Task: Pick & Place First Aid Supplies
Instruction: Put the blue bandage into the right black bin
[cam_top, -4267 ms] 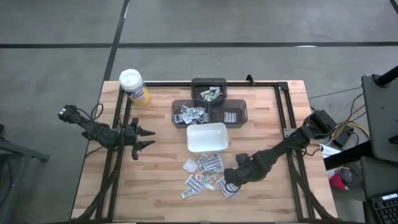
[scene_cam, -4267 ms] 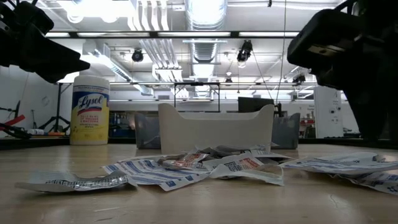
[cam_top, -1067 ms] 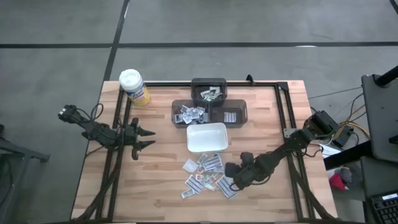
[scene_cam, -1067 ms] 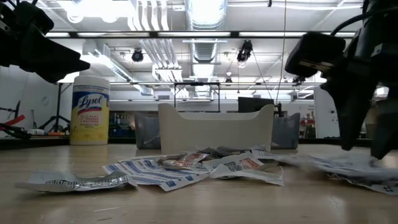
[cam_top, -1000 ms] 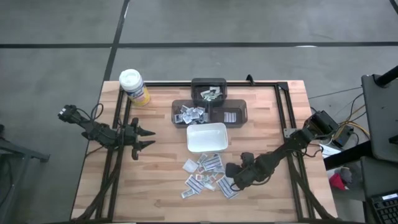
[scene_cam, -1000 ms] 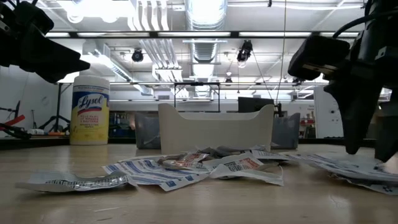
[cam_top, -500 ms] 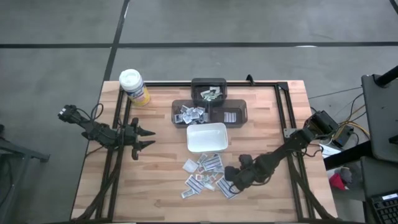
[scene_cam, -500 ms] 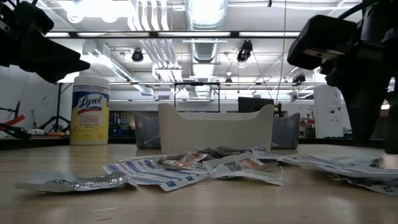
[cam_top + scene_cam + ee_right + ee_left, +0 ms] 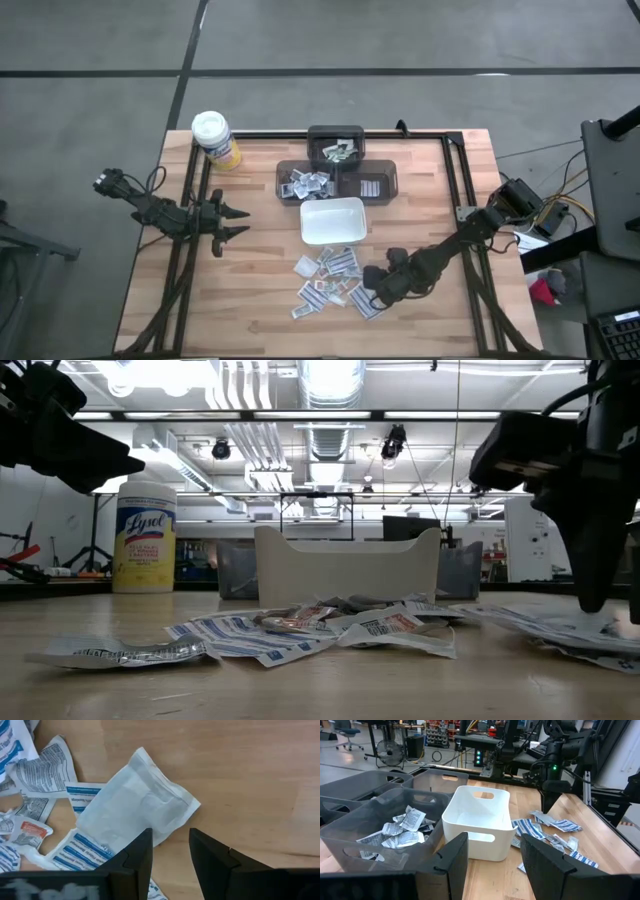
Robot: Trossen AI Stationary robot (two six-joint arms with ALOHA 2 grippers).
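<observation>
Right gripper (image 9: 377, 291) low over the right edge of the first aid packets (image 9: 328, 277), which lie scattered on the wooden surface (image 9: 260, 290) just in front of the white dish (image 9: 333, 221). Its fingers are spread apart, nothing between them; the right wrist view shows them just above a plain white packet (image 9: 135, 805) lying flat on the wood, its near edge between the two fingertips, blue-printed packets (image 9: 87, 851) tucked under and beside it. In the low view the right arm's fingers reach down to the packets at the pile's right end. Cannot tell if they touch.

Left gripper (image 9: 232, 222) waits off to the left of the surface, well apart from the pile, fingers apart and empty, pointed toward the dish.

Behind the dish, dark grey bins (image 9: 337, 172); more packets sit in the left bin (image 9: 397, 831) and the rear one. Yellow canister with white lid (image 9: 214, 138) at the far left corner.
</observation>
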